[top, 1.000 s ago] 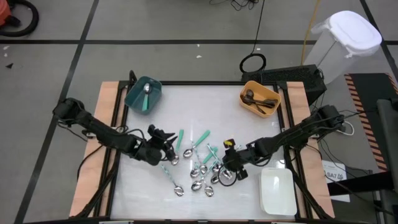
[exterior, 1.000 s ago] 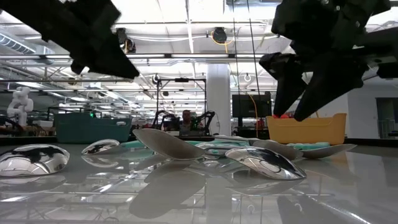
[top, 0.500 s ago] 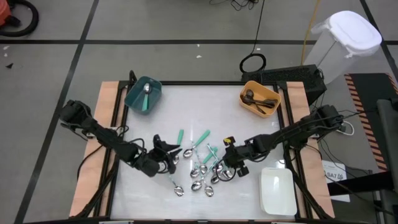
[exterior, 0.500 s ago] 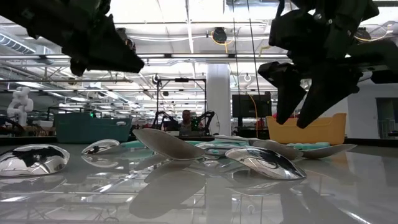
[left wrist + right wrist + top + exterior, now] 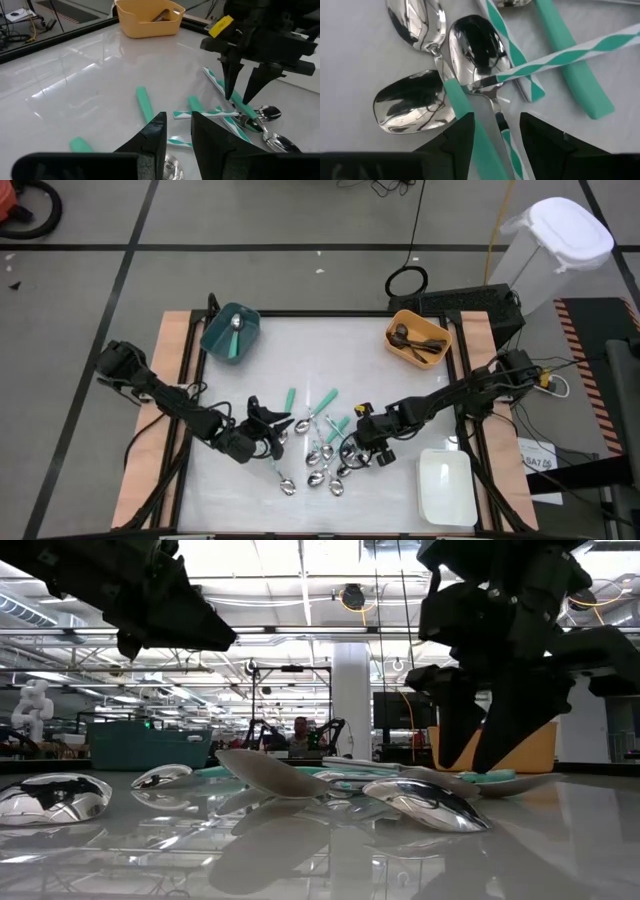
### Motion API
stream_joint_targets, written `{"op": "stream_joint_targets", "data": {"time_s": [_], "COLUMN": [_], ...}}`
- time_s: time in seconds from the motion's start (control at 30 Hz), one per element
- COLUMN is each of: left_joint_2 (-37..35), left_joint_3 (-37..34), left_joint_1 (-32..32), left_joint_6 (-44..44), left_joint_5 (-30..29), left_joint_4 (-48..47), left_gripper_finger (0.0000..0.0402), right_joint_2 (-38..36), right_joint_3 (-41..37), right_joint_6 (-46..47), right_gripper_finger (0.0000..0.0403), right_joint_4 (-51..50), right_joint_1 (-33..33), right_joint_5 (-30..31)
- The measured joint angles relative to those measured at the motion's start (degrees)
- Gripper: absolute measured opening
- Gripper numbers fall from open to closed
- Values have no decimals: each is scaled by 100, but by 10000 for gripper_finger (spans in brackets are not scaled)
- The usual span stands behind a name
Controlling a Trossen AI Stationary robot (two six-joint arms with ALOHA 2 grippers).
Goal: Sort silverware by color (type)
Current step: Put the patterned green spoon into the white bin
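Note:
The silverware (image 5: 322, 442) lies in a loose heap at the table's middle: shiny spoons, some with teal or teal-and-white striped handles. My right gripper (image 5: 350, 448) is open and low over the heap's right side. In the right wrist view (image 5: 495, 130) its fingers stand on either side of a teal spoon handle (image 5: 465, 112) and a striped handle (image 5: 504, 134); I cannot tell whether they touch. My left gripper (image 5: 272, 423) hovers left of the heap, raised off the table, its fingers (image 5: 178, 125) a narrow gap apart and holding nothing.
A teal bin (image 5: 232, 332) with one silver spoon stands at the far left. An orange bin (image 5: 418, 338) with dark utensils stands at the far right. A white bin (image 5: 447, 485) sits at the near right. Bare tabletop lies between the bins and the heap.
My right gripper has come down onto the heap's right side, fingers still apart. My left gripper has shifted a little toward the near edge and then stayed raised. The spoons have not visibly moved.

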Motion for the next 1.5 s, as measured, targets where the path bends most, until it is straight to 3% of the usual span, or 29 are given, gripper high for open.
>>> {"op": "stream_joint_targets", "data": {"time_s": [0.43,0.8,0.97,1.2,1.37,1.5], "left_joint_2": [0,-2,-2,-2,-2,-2], "left_joint_3": [0,0,0,0,0,0], "left_joint_1": [1,11,11,11,11,11], "left_joint_6": [20,-8,-8,-6,-4,-2], "left_joint_5": [-2,-2,-2,-2,-2,-2], "left_joint_4": [-105,-178,-178,-178,-178,-178], "left_gripper_finger": [88,88,88,88,88,88], "right_joint_2": [-348,18,140,136,138,151], "right_joint_3": [-33,-31,-14,-11,67,372], "right_joint_6": [31,-58,-32,-37,-15,120], "right_gripper_finger": [155,153,116,21,25,27], "right_joint_4": [14,78,64,19,-113,-664], "right_joint_1": [-117,-188,-187,-180,-125,0], "right_joint_5": [148,140,123,82,186,756]}}
